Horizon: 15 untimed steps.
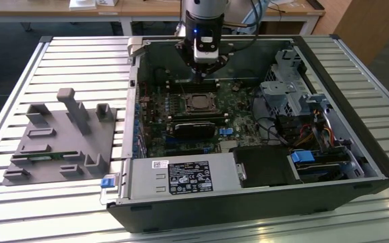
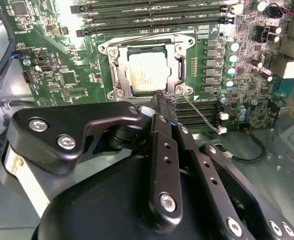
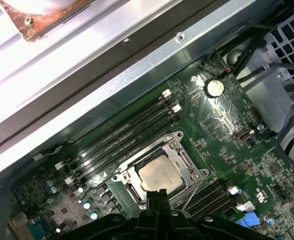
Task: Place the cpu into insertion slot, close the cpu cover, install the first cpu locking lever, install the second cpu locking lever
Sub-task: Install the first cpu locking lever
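The cpu [image 2: 148,73] [image 3: 156,175] lies flat in the insertion slot [image 1: 198,103] on the green board, its silver face showing. The cpu cover [image 2: 182,64] [image 3: 181,156] is down around it, framing the chip. One thin wire locking lever [image 2: 203,117] sticks out from the socket's corner, slanting across the memory slots. A second wire lever [image 2: 147,36] runs along the socket's opposite edge. My gripper [image 2: 164,100] [image 3: 157,199] [image 1: 204,76] is shut, its black tips just over the socket corner where the slanting lever starts. Nothing shows between the fingers.
Long black memory slots [image 2: 152,12] flank the socket on two sides. The open case [image 1: 133,101] walls it in, with a drive cage [image 1: 285,91], cables [image 1: 316,134] and a power supply [image 1: 184,177]. A grey fixture [image 1: 63,136] sits at the exterior view's left.
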{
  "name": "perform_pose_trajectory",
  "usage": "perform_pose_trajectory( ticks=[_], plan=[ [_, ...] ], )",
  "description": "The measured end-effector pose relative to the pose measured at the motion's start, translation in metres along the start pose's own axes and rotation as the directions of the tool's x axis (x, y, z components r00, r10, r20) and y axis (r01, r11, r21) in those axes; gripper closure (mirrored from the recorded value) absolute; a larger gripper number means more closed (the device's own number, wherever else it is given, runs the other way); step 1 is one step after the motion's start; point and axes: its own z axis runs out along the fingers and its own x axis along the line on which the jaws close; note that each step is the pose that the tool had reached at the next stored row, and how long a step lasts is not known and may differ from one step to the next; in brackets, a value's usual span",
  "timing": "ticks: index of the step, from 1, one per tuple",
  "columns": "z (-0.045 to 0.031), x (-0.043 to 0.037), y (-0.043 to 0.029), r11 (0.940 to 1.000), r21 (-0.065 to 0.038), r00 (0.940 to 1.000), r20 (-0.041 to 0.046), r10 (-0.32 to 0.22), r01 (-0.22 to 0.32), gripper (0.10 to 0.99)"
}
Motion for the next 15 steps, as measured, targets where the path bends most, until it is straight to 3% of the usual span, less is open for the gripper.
perform_pose_trajectory(
  ticks=[15],
  plan=[
    [0.0000,0.0000,0.0000,0.9981,0.000,0.9981,-0.0009,-0.062,0.062,0.980]
  ],
)
